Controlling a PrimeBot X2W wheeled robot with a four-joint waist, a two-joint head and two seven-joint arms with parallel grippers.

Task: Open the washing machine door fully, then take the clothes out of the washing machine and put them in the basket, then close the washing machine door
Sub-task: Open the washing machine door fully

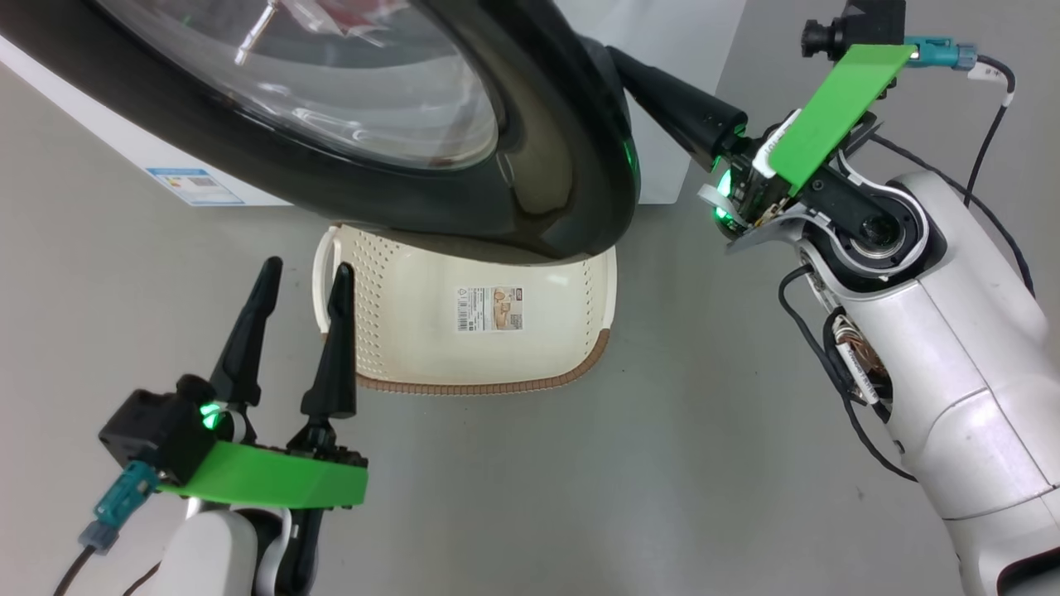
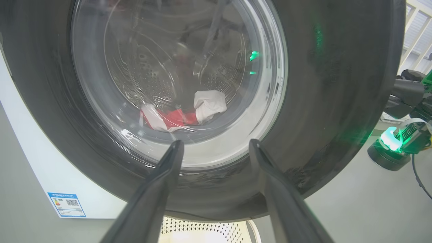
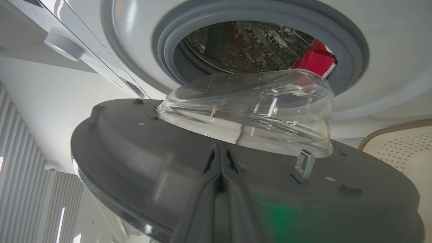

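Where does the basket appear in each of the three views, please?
Head view: the basket sits at centre, its far end hidden under the washing machine door.
Left wrist view: the basket is a perforated strip at the bottom edge, just below the door's black rim.
Right wrist view: the basket is at the right edge, brown rim and perforated wall, beyond the door's inner face.
Shared landmark: the door, with its bulging glass.
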